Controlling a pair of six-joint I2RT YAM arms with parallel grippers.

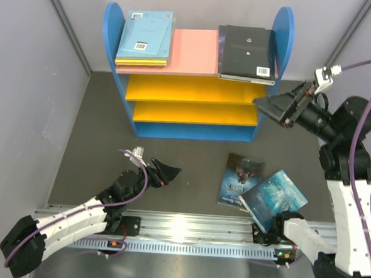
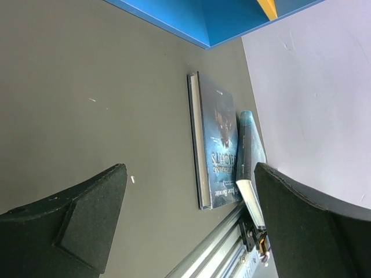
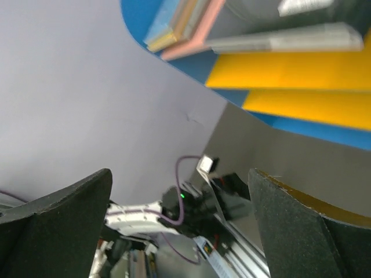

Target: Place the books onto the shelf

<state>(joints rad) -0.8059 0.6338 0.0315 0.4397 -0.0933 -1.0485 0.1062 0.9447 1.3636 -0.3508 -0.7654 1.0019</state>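
Lying before the shelf [image 1: 195,131]: dark book [image 1: 240,179] beside teal book [image 1: 278,196].

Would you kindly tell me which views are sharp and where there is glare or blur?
Top external: sharp overall, with a bright glare patch on the metal rail. Left wrist: the dark book on the table is crisp. Right wrist: the shelf and the stacked books on top are blurred.
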